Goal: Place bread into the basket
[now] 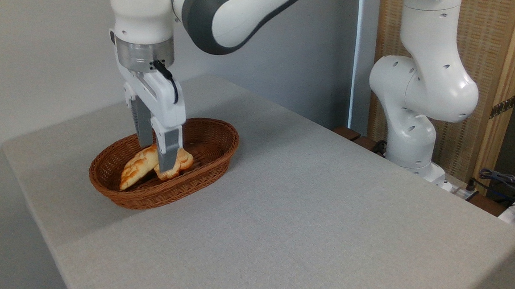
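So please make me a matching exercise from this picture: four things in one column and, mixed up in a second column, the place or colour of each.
Things:
1. bread
2. basket
3. table
4. gripper

Descriptions:
A. pale grey, with nothing on its right half
B. golden-orange, lying inside the wicker, one end near the front rim
C. reddish-brown, oval, on the left part of the tabletop
D. white and grey, reaching down from above with its jaws open above the loaf

Right pairs: 1-B, 2-C, 3-A, 4-D
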Available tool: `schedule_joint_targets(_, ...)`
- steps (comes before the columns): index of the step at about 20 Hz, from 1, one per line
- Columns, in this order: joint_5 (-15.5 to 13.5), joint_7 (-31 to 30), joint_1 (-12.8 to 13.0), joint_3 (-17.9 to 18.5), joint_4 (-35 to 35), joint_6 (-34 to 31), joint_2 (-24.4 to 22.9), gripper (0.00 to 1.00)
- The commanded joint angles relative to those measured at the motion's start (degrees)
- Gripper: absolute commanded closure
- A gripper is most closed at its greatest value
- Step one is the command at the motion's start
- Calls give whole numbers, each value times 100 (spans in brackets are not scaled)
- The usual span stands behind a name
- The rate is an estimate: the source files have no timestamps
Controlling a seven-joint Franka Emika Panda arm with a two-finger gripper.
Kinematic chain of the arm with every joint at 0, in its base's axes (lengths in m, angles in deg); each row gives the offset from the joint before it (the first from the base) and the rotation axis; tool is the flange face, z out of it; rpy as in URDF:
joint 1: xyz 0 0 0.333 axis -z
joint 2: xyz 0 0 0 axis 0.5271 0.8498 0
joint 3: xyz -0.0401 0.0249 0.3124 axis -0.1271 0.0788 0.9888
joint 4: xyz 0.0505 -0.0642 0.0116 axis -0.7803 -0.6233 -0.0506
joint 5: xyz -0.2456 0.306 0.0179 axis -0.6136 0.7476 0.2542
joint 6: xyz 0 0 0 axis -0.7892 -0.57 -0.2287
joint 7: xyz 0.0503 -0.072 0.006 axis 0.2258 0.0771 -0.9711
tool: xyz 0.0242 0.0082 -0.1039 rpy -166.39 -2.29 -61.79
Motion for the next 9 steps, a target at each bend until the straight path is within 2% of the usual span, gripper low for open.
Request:
schedule_joint_targets(1,216,241,18,533,43,-84,-73,0)
schedule_joint_targets(3,330,382,18,761,43,-93,-99,0)
schedule_joint_targets(9,454,444,18,1096,43,-111,-100,0)
